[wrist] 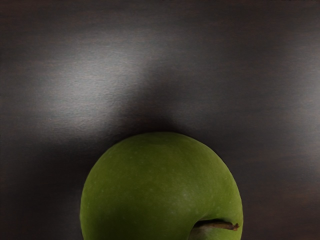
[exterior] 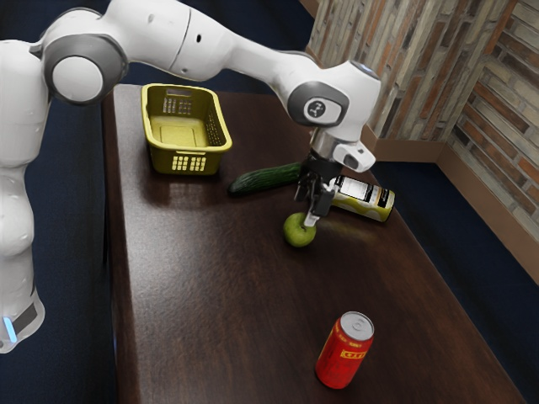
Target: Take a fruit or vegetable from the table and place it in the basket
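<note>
Choosing the apple (exterior: 295,231) for the basket (exterior: 151,130)

The apple sits right under my gripper (exterior: 310,219), at or close above the table (exterior: 227,303); I can't tell whether it has weight on the wood. Nor can I tell whether the gripper is spread or pinching it. I judge I'm at the grasp, coming from above because a round fruit could roll if nudged sideways. Its stem (wrist: 217,226) shows from my wrist camera, and I see no sticker on the skin facing me.

Taking the apple as the clock's centre in the exterior view, the cucumber (exterior: 263,179) lies at eleven o'clock, flat along its length. At two o'clock a yellow-and-white tube (exterior: 379,203) rests on its side; its label has dark print too small for me to read. The basket is further out, between ten and eleven, mouth up, so I'd need to clear its rim before letting go. Well apart at five o'clock, a red can (exterior: 340,358) stands on its base, bearing yellow characters I can't make out.
</note>
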